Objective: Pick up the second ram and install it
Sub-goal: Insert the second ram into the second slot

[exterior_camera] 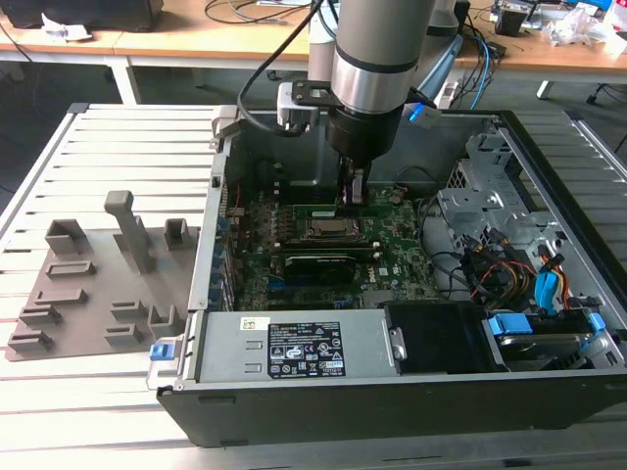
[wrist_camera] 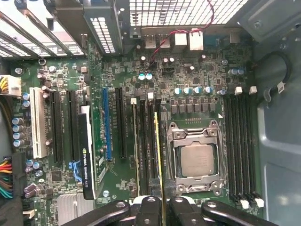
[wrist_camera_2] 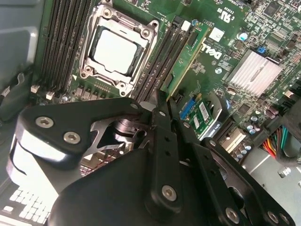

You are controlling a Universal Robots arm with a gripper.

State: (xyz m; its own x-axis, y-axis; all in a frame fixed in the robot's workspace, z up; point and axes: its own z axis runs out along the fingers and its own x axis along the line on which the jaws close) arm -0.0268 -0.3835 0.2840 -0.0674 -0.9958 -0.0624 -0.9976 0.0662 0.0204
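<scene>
Gripper (wrist_camera: 162,207) pinched shut on the ram (wrist_camera: 158,155), slot (wrist_camera: 151,141) directly beneath; best kept upright, pressed evenly.

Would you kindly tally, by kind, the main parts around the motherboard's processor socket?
Silver square processor socket: 1
Thin green memory stick in the black gripper: 1
Empty black memory slots across the socket from it: 4
Black graphics card: 1
Total: 7
</scene>
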